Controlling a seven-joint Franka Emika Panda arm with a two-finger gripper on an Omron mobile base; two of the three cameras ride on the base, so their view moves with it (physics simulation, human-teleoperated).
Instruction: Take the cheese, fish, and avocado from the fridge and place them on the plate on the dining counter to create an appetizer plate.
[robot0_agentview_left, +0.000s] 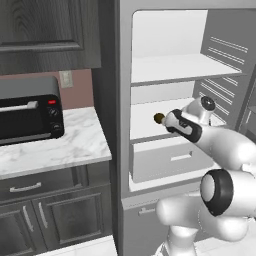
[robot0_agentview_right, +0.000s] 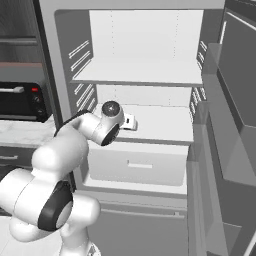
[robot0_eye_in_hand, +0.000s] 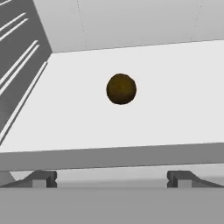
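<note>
The fridge (robot0_agentview_left: 124, 100) (robot0_agentview_right: 50, 70) stands open, showing white shelves. The avocado (robot0_eye_in_hand: 121, 89), a dark brown-green ball, lies alone on the middle shelf (robot0_eye_in_hand: 175, 96) toward its left side; in the left base view the avocado (robot0_agentview_left: 159, 118) sits just past the hand. My gripper (robot0_eye_in_hand: 113, 179) (robot0_agentview_left: 169, 121) (robot0_agentview_right: 132, 121) is open at the shelf's front lip, level with the avocado and a short way short of it, nothing between its fingers. The cheese, fish, plate and dining counter are out of view.
An upper shelf (robot0_agentview_left: 180, 67) hangs above the hand, and a white drawer (robot0_agentview_left: 170, 160) (robot0_agentview_right: 135, 165) sits below. The open fridge door (robot0_agentview_right: 230, 125) stands on the right. A black toaster oven (robot0_agentview_left: 30, 117) rests on the marble worktop (robot0_agentview_left: 60, 147) at left.
</note>
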